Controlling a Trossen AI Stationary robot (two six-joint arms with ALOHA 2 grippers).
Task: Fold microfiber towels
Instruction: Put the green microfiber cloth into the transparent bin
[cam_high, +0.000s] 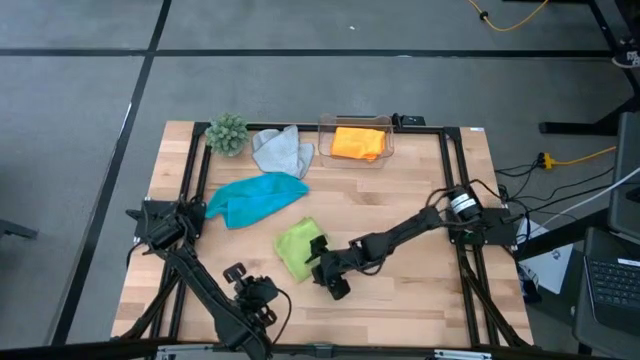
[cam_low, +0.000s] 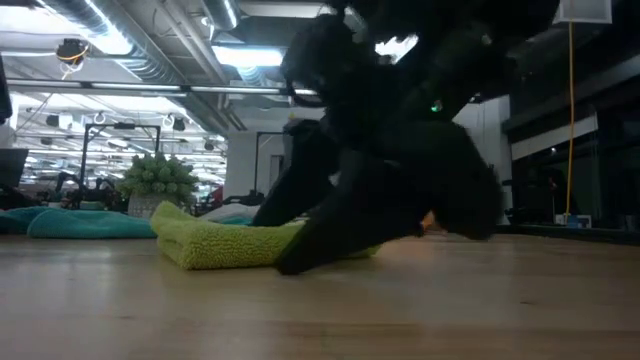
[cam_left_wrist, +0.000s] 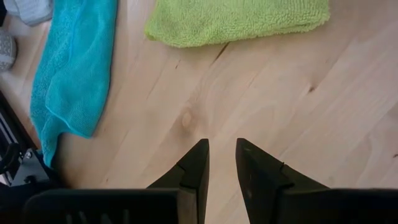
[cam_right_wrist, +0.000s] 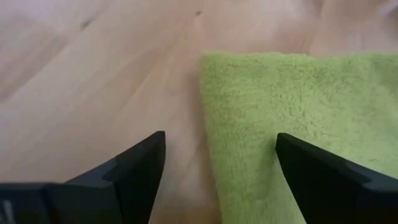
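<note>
The lime green towel (cam_high: 295, 245) lies folded flat on the table's middle (cam_low: 225, 243). My right gripper (cam_high: 322, 268) is low at its near right side and open wide. One finger (cam_right_wrist: 323, 168) stands over the towel (cam_right_wrist: 280, 106) and the other over bare wood. My left gripper (cam_high: 240, 273) hovers near the front edge. Its fingers (cam_left_wrist: 222, 146) are a narrow gap apart, with nothing between them. The turquoise towel (cam_high: 255, 197) lies crumpled farther back on the left, the grey towel (cam_high: 280, 150) behind it. The orange towel (cam_high: 358, 142) sits in a clear box. My right gripper straddles the green towel's edge (cam_right_wrist: 208, 124), slanting down from the table's right. I cannot tell whether either finger touches the cloth or the wood.
A small green plant (cam_high: 227, 133) stands at the far left corner, beside the grey towel. The clear box (cam_high: 385, 125) is at the far edge. Bare wood spreads right of the green towel (cam_high: 420, 290) and along the front.
</note>
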